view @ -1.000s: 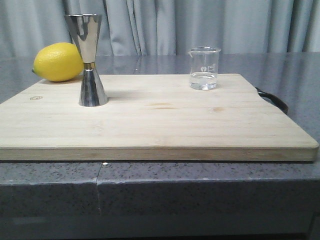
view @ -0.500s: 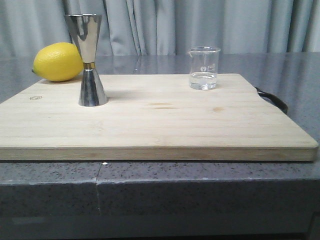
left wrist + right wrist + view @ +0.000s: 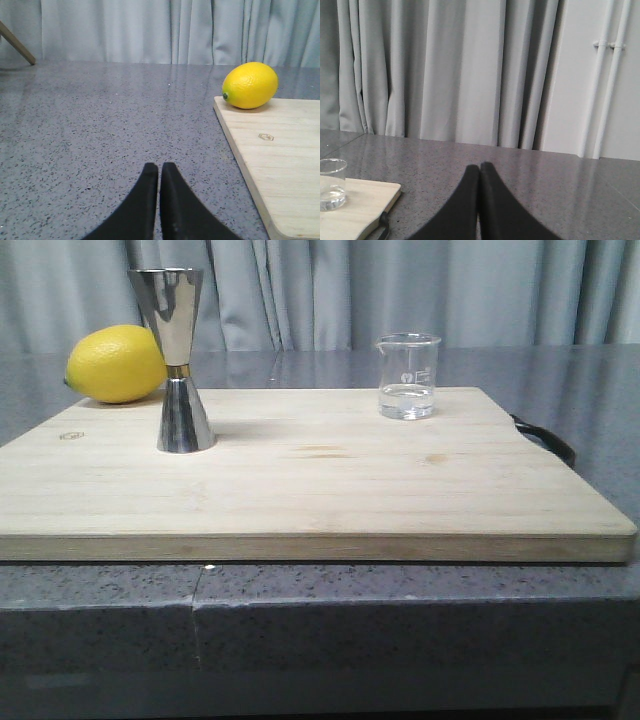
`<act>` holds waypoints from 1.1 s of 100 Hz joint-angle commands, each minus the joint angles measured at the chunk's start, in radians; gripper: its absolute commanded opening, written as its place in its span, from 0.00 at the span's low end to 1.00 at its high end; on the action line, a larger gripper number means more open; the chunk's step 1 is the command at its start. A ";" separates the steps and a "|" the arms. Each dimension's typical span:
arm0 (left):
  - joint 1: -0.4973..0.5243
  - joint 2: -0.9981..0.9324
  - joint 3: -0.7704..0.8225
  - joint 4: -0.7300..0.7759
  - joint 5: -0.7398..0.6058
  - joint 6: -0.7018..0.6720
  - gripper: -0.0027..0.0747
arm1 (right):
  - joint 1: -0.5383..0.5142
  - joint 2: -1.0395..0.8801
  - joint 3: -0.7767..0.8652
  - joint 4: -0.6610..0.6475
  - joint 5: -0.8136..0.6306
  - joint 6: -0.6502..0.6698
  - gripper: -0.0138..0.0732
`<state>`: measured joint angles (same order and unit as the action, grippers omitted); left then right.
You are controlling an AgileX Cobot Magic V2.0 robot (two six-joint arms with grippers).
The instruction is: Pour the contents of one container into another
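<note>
Left pincer (image 3: 159, 172): black fingers pressed together, holding nothing, low over the grey speckled counter (image 3: 100, 125). Ahead of it and off to its right lies the near corner of the wooden cutting board (image 3: 280, 160), with a yellow lemon (image 3: 250, 85) resting on the board's far edge. Steel jigger (image 3: 179, 360): upright on the board just in front of the lemon, gold band at its waist, well apart from both pincers. Glass beaker (image 3: 408, 376): upright toward the board's right far side, a little clear liquid in its base, white marks on its wall. Right pincer (image 3: 479, 172): fingers closed tip to tip, empty, above the counter; the beaker stands ahead and well to its left, beside the board's black strap (image 3: 380, 222).
</note>
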<state>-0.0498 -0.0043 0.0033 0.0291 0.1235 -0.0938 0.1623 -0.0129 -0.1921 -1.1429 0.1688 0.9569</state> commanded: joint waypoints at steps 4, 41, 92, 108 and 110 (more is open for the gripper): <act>-0.009 -0.026 0.037 -0.007 -0.080 0.001 0.01 | -0.003 -0.009 -0.022 -0.005 -0.021 -0.003 0.09; -0.009 -0.026 0.037 -0.007 -0.080 0.001 0.01 | -0.006 -0.011 0.042 0.965 0.002 -0.880 0.09; -0.009 -0.026 0.037 -0.007 -0.080 0.001 0.01 | -0.120 -0.015 0.233 1.143 -0.254 -0.873 0.09; -0.009 -0.026 0.037 -0.007 -0.080 0.001 0.01 | -0.120 -0.015 0.233 1.129 -0.219 -0.873 0.09; -0.009 -0.026 0.037 -0.007 -0.080 0.001 0.01 | -0.120 -0.015 0.233 1.129 -0.216 -0.873 0.09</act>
<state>-0.0537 -0.0043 0.0033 0.0291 0.1235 -0.0938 0.0487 -0.0129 0.0177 0.0000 0.0115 0.0945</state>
